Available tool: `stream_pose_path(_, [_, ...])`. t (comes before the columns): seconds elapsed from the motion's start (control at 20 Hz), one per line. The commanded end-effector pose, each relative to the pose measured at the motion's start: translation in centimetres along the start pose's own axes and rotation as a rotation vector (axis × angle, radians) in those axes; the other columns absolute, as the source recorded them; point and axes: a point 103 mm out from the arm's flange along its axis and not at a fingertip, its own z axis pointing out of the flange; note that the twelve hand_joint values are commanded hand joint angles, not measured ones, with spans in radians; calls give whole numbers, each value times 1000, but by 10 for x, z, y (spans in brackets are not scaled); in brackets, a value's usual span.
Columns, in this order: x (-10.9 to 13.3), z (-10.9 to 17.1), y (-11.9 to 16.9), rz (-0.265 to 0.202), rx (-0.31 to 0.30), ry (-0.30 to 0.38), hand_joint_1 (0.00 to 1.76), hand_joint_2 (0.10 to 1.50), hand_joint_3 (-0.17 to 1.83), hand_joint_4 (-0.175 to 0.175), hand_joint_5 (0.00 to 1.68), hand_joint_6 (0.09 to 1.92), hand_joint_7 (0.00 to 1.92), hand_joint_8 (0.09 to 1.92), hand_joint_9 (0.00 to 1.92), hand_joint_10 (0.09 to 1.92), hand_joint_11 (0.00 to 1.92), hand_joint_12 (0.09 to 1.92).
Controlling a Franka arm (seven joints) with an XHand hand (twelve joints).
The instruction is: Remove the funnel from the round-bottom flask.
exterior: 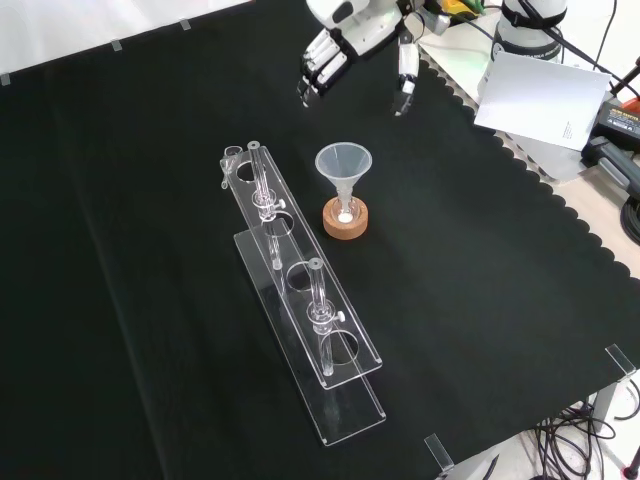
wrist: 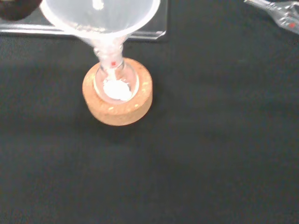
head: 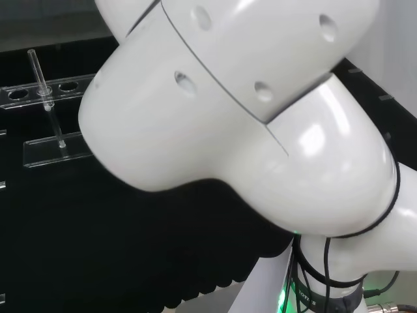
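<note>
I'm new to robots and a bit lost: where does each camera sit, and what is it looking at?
Head view: behind and above the base; the arm's white links block most of the bench, a clear rack at left.
Front view: opposite, looking down on the funnel, cork ring, hand.
Wrist view: looks down on the same funnel and ring.

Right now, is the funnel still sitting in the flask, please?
In: the funnel stands upright, its stem in the flask on the cork ring; the hand hovers apart.
</note>
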Motion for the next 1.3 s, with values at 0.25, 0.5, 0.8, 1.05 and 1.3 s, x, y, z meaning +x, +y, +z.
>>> stream_pose_path(0.25, [36,1,28,-74,70,-20,546,656,265,-19,38,87,0,293,18,858,142,1538])
stream_pose_path(0.5, [35,9,33,-99,60,-37,565,651,248,-23,30,87,0,268,12,874,153,1547])
stream_pose_path(0.8, [34,16,38,-102,62,-50,622,655,231,-33,84,87,0,426,92,877,203,1532])
stream_pose_path(1.05, [33,22,43,-106,68,-52,636,659,227,-33,98,87,0,478,123,870,216,1520])
stream_pose_path(1.3, [31,28,47,-102,72,-65,640,663,226,-32,111,87,0,528,155,861,223,1512])
